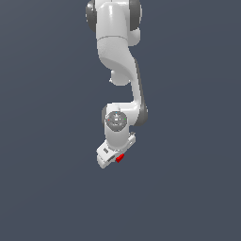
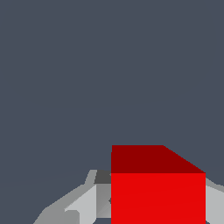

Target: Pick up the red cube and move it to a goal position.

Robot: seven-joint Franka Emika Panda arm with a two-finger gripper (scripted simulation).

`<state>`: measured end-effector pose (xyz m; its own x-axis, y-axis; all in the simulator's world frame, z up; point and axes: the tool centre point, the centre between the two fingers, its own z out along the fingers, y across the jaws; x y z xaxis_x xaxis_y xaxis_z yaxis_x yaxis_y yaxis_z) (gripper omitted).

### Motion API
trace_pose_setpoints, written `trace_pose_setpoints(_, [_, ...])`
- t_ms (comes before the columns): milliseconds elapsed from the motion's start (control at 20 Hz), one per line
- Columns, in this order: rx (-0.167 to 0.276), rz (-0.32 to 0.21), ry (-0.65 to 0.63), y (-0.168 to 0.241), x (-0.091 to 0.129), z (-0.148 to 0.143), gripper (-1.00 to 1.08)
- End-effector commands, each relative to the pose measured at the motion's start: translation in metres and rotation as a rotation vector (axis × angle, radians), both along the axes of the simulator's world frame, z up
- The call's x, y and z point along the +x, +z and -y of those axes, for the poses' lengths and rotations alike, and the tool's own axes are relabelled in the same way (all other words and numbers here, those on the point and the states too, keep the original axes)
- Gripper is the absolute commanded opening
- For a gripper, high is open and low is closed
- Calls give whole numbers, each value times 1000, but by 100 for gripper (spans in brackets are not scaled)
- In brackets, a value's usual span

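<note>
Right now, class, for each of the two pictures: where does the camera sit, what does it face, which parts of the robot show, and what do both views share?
Exterior view: off the arm, its position unrecorded; it faces the white arm against plain grey, with the tool lowest.
Wrist view: on the wrist, facing along the tool; only grey fingers show, either side of the cube.
Shared: the red cube at the tool, and the grey background.

No readable text, labels or numbers appear, though the exterior view is perhaps too coarse
</note>
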<state>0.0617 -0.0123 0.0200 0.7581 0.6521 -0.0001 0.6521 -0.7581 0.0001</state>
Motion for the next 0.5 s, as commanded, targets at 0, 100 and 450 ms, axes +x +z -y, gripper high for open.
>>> trace_pose_setpoints(0, [0,0,0,0,0,0,-100])
trace_pose_setpoints(100, [0,0,0,1,0,0,-100])
trace_pose_setpoints(450, [0,0,0,21,-4,3,-100])
